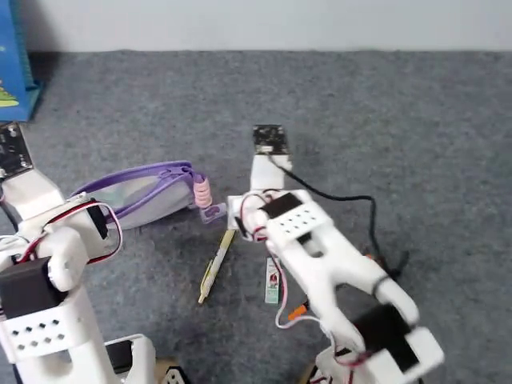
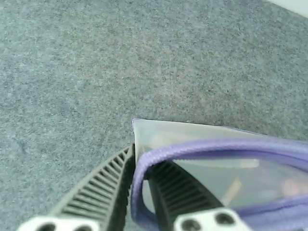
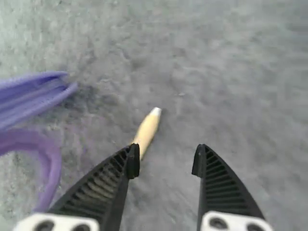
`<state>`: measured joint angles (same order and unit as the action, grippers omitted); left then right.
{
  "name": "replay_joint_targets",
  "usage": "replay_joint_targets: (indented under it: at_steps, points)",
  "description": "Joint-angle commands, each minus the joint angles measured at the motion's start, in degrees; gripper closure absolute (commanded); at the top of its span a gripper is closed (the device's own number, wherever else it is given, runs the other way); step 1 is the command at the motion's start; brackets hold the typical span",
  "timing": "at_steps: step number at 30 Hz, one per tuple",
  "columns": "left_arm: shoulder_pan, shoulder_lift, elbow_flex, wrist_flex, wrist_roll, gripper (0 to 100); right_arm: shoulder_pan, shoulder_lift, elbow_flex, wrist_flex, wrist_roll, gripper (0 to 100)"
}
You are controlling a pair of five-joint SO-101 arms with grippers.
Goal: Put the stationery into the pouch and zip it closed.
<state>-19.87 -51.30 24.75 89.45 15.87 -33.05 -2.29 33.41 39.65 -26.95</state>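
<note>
Close to the arms' bases lie three loose bits of stationery on the grey worktop (image 1: 400,104): one pale yellow pen (image 1: 216,266), one small flat white and green stick (image 1: 274,282) and one orange and black thing partly under the right arm. The stick lies just beside the pen, and they do not touch. The pen is long and thin with a white tip, and it lies at a slant. The right fingers (image 3: 106,187) are apart and hold nothing. They hang over the top end of the pen, and the tip of one finger is right by it. A bit farther back, to the left, is one pouch (image 1: 140,196). It is see-through with a purple zip along its rim, and its two purple edges stand apart. A pink curly cord (image 1: 202,192) and a purple loop (image 3: 45,159) hang at the end near the pen. The left fingers (image 2: 101,190) are clamped on the other end of the pouch, pinching its purple edge. Far back in the left corner stands one blue box (image 1: 14,72).
</note>
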Motion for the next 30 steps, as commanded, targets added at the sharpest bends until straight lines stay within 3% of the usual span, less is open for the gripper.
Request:
replay_joint_targets:
  at_steps: [1, 11, 16, 17, 24, 30]
  points:
    - [-0.62, -0.18, -0.13, -0.97, 0.26, 99, -1.98, 4.26, -5.45, -3.91, -0.62, 82.6]
    - [-0.53, -0.18, 1.01, -1.23, 0.26, 99, -1.80, 18.68, -13.63, -4.35, -2.02, 82.8]
    - [-0.53, -0.18, 1.01, -1.23, 0.26, 99, 0.04, 20.00, -13.98, -4.00, -1.93, 99.5]
    - [-0.53, -0.18, 1.01, -1.23, 0.26, 99, 0.66, 19.82, -14.15, -2.42, -1.85, 99.1]
    - [-0.53, -0.18, 1.01, -1.23, 0.26, 99, 1.27, 11.38, -13.80, 12.26, -1.85, 99.1]
    - [-0.53, -0.18, 1.01, -1.23, 0.26, 99, 3.56, -4.00, -11.08, 18.42, 0.26, 99.1]
